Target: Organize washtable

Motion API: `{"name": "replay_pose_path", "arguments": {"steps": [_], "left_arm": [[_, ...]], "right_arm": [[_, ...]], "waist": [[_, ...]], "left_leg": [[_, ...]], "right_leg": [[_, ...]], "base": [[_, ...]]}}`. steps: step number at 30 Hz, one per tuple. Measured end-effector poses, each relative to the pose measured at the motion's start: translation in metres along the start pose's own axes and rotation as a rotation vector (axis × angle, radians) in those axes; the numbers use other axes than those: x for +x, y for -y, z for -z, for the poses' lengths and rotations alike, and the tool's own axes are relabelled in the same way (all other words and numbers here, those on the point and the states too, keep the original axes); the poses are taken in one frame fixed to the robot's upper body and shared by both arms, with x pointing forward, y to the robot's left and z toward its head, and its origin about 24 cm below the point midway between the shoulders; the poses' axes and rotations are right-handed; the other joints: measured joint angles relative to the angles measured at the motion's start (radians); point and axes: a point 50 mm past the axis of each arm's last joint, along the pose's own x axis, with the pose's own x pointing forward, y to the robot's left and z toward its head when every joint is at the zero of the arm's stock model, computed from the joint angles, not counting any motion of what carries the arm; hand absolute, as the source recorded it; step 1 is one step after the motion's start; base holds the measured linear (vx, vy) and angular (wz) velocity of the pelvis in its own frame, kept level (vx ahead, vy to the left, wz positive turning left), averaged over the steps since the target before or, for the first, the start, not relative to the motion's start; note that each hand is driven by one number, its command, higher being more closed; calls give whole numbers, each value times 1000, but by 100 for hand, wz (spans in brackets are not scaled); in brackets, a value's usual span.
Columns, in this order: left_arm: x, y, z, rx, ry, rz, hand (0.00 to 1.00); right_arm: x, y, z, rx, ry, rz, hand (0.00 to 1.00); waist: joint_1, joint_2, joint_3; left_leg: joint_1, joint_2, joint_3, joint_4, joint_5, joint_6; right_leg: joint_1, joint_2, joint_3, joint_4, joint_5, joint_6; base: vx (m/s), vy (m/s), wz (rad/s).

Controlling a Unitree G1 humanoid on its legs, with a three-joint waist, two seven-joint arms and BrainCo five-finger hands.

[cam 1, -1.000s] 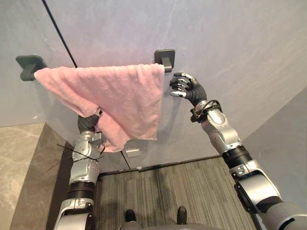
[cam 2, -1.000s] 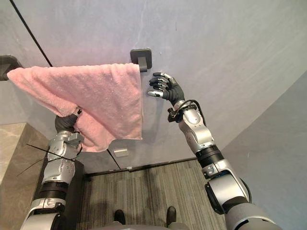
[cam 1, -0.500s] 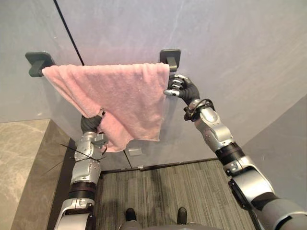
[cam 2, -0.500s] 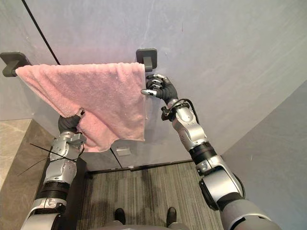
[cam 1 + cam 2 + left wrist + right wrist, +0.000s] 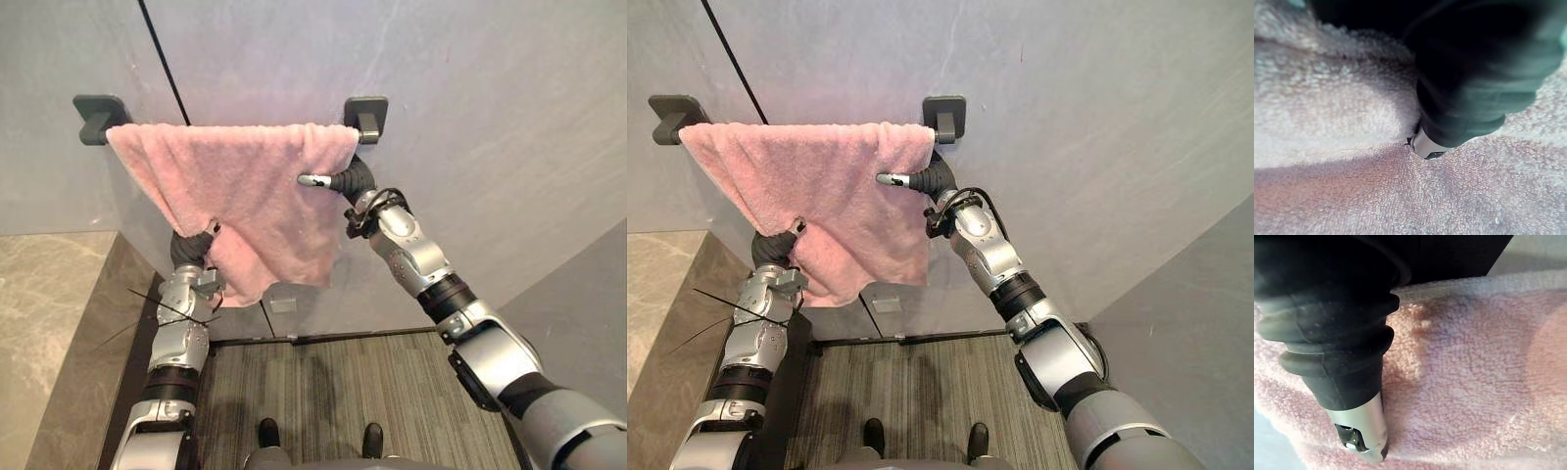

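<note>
Pink towel (image 5: 245, 186) on a grey wall (image 5: 490, 117). You see the towel draped between two dark brackets, the left bracket (image 5: 98, 116) and the right bracket (image 5: 365, 110). Its top edge runs straight from one to the other. Its lower edge slants, hanging lowest near the middle and shortest at the left.

Right hand (image 5: 315, 180): it meets the towel at the right edge, just below the right bracket. Part of it lies against the front face of the cloth and the rest is behind the edge. You cannot tell how far it is open or whether it has hold of the cloth.

Left hand (image 5: 1469, 83): the left arm rises from below and passes under the towel's lower fold. The hand grips the towel's left edge, and you can see its thumb on the front of the cloth.

Surroundings: a beige stone bench (image 5: 49, 323) lies at the lower left, and striped grey carpet (image 5: 343, 392) covers the floor below the towel.
</note>
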Motion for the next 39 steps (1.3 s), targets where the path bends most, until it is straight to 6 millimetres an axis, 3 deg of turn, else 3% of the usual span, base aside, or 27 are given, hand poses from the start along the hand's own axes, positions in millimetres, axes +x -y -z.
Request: {"name": "replay_pose_path", "arguments": {"steps": [12, 19, 32, 33, 39], "left_arm": [[2, -7, -7, 17, 18, -23, 100], [23, -14, -41, 50, 102, -29, 100], [44, -17, -60, 25, 120, -8, 100], [44, -17, -60, 25, 120, -9, 0], [44, -27, -64, 63, 109, -5, 0]], "right_arm": [[-8, 16, 4, 12, -15, 47, 100], [-11, 14, 6, 56, -7, 41, 100], [-11, 10, 6, 94, -8, 16, 100], [-11, 10, 7, 95, -9, 14, 100], [-12, 11, 7, 92, -9, 17, 100]], "waist": [[-1, 0, 0], [1, 0, 0], [4, 0, 0], [4, 0, 0], [4, 0, 0]], "left_leg": [[3, 0, 12, 0, 0, 0], [6, 0, 17, 0, 0, 0], [7, 0, 18, 0, 0, 0], [7, 0, 18, 0, 0, 0], [7, 0, 17, 0, 0, 0]], "right_leg": [[-3, 0, 10, 2, 1, -1], [-3, 0, 18, 2, 3, -3], [-4, 1, 23, 3, 3, -3], [-4, 1, 23, 3, 3, -3], [-4, 1, 22, 3, 3, -3]], "base": [[1, 1, -1], [0, 0, -2], [0, 0, 0], [0, 0, 0], [0, 0, 0]]}}
